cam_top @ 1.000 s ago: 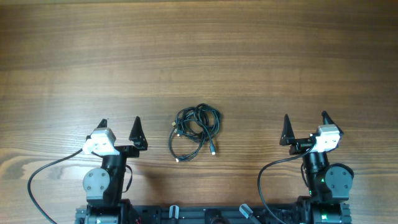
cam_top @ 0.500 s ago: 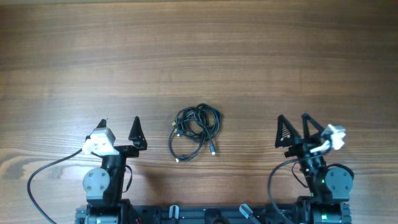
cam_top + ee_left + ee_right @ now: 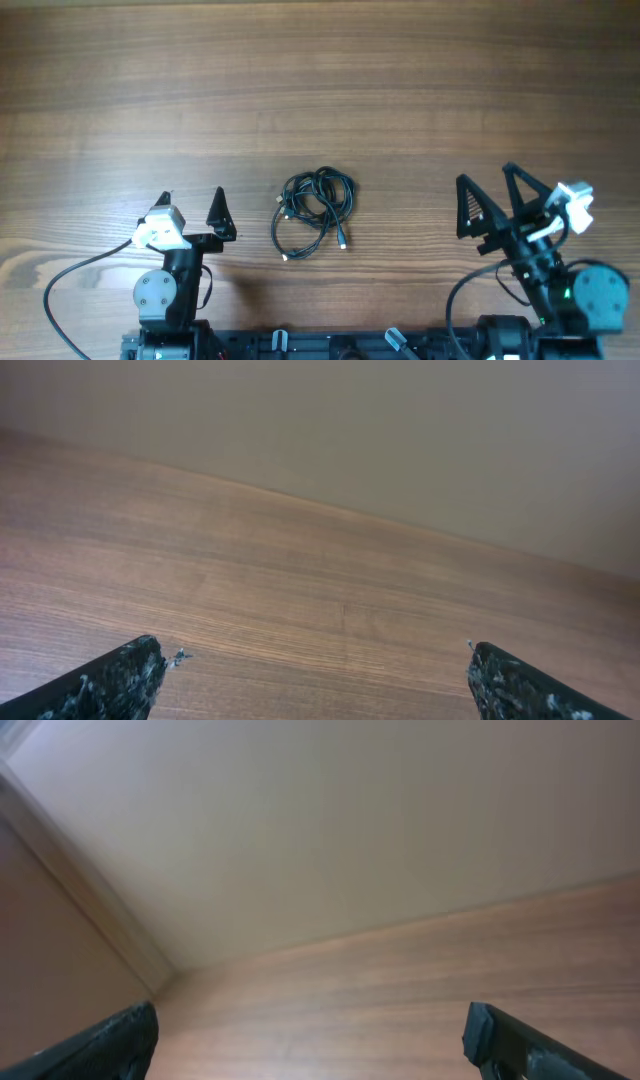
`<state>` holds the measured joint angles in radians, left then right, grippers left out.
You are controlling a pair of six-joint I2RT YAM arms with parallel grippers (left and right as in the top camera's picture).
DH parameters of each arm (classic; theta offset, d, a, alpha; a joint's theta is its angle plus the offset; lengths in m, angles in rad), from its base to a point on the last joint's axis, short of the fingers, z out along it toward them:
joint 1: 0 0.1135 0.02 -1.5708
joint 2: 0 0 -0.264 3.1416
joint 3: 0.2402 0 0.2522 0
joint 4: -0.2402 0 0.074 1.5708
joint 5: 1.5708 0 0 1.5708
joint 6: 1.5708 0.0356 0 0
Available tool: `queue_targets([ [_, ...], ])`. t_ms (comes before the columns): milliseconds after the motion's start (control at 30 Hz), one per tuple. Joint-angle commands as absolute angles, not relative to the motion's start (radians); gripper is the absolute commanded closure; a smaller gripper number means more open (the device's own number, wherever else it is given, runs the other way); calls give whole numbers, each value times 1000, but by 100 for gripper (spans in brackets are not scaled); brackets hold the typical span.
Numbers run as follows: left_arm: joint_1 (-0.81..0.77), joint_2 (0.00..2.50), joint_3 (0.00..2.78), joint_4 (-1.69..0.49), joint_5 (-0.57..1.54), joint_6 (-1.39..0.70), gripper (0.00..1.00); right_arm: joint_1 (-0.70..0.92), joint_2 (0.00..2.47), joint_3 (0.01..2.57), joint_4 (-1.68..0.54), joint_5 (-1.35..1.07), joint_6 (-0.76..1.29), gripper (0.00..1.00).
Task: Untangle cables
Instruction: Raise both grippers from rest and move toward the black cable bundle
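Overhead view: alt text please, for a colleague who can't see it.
A tangled bundle of thin black cables lies in the middle of the wooden table, touched by neither arm. The left claw and right claw flank it, both open and empty.

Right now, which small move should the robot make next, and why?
Probably swing the left gripper toward the cables and lower it over a loose end. They lie in one tangled heap on the table between the arms, untouched; both grippers are open and empty, and the left looks nearer than the right gripper.
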<state>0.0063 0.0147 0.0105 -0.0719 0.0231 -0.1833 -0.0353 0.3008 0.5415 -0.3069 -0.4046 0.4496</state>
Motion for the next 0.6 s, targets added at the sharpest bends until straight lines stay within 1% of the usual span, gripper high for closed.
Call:
queue_targets([
  [0, 2, 7, 6, -76, 14, -161, 0, -31, 532, 772, -525, -413, 369, 0],
  [33, 2, 7, 6, -76, 14, -161, 0, -31, 571, 801, -527, -413, 369, 0],
  [100, 2, 7, 6, -76, 14, -161, 0, -31, 629, 828, -514, -466, 482, 0],
  [133, 2, 7, 6, -76, 14, -161, 0, -31, 648, 828, -496, -603, 465, 0],
  [167, 2, 7, 6, -76, 14, -161, 0, -31, 661, 829, -472, -674, 447, 0],
  [233, 2, 7, 6, -76, 14, -161, 0, -31, 683, 865, -450, -732, 415, 0],
  [300, 2, 7, 6, -76, 14, -161, 0, -31, 719, 1013, -566, -684, 315, 0],
  [367, 2, 7, 6, -62, 27, -173, 0, -31, 795, 1202, -820, -533, 223, 0],
  [400, 2, 7, 6, -50, 151, -253, 0, -31, 843, 1276, -949, -521, 179, 0],
  [433, 2, 7, 6, -29, 269, -323, 0, -31, 878, 1304, -1018, -564, 157, 0],
  [467, 2, 7, 6, 25, 425, -404, 0, -31, 899, 1303, -1042, -635, 159, 0],
  [500, 2, 7, 6, 88, 558, -443, 0, -31, 925, 1296, -1070, -733, 165, 0],
  [533, 2, 7, 6, 154, 631, -442, 0, -31, 954, 1279, -1073, -843, 171, 0],
  [567, 2, 7, 6, 241, 648, -447, 0, -31, 972, 1268, -1064, -879, 167, 4],
])
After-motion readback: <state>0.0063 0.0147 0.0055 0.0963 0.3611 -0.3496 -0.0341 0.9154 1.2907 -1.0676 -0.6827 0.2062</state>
